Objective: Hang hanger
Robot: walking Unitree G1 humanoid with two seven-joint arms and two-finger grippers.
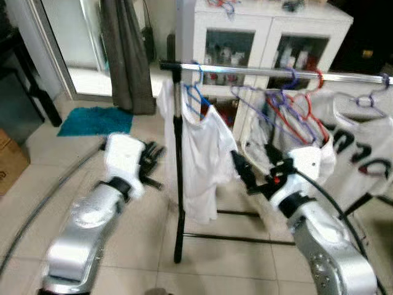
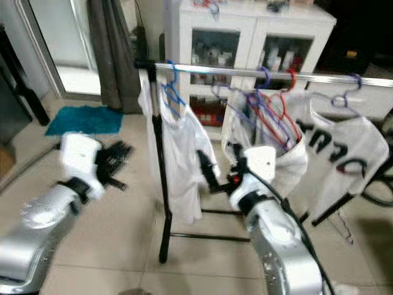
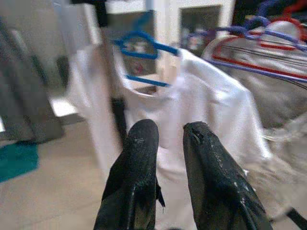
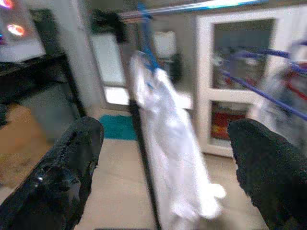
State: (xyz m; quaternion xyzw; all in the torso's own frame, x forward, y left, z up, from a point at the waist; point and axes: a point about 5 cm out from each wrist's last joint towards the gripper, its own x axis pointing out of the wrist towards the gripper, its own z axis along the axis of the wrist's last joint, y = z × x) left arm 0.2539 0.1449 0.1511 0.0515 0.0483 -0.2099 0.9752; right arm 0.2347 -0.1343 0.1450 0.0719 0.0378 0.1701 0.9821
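Note:
A blue hanger (image 1: 195,98) carrying a white shirt (image 1: 206,157) hangs at the left end of the metal rail (image 1: 245,71) of a clothes rack. My left gripper (image 1: 152,161) is left of the shirt, apart from it, its fingers (image 3: 139,143) close together with nothing between them. My right gripper (image 1: 241,169) is at the shirt's right side, low, fingers (image 4: 72,163) spread wide and empty. Whether it touches the cloth is unclear. Both wrist views look at the shirt on its blue hanger (image 3: 141,43).
Purple and red hangers (image 1: 291,104) and a white T-shirt with black letters (image 1: 362,153) hang further right on the rail. The rack's black post (image 1: 178,196) stands between my arms. A white cabinet (image 1: 264,31) is behind; a teal mat (image 1: 95,120), dark curtain (image 1: 126,55) and cardboard box (image 1: 9,161) lie left.

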